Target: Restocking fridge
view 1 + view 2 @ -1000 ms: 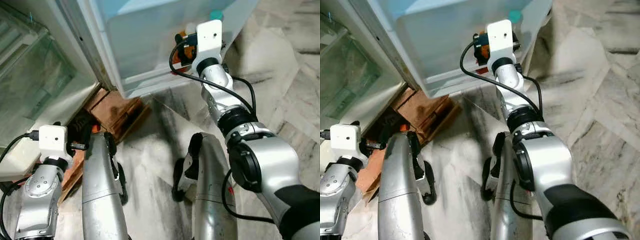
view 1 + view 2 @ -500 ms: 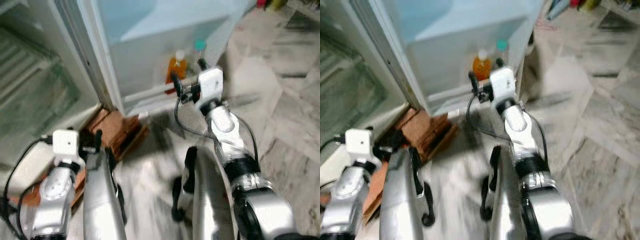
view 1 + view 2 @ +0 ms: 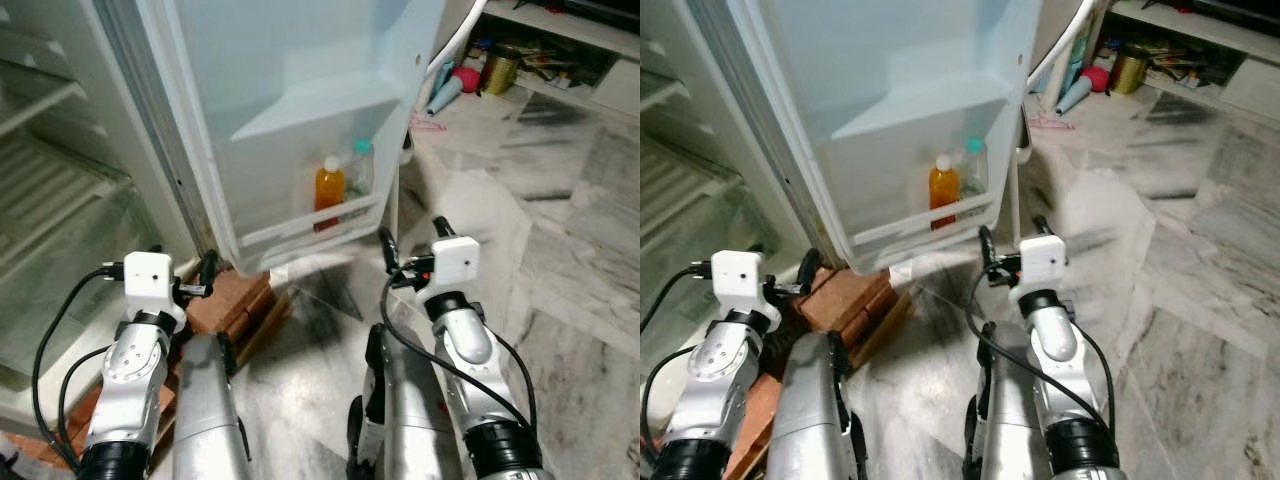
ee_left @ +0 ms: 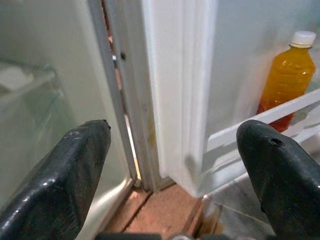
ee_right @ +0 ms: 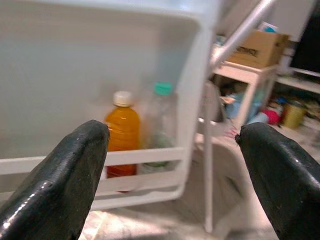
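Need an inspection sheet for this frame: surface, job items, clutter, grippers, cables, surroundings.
Surface: marble floor, bare in front of the robot.
Job's things: orange bottle and clear bottle with a teal cap stand upright side by side in the lowest shelf of the open fridge door.
Clutter: brown boards on the floor under the door corner.
Grippers: left gripper open, empty, near the door hinge; right gripper open, empty, facing the bottles.
Cables: black cable loops along the right forearm; another along the left.
Surroundings: fridge interior with wire shelves; low shelf with toys and a gold can.
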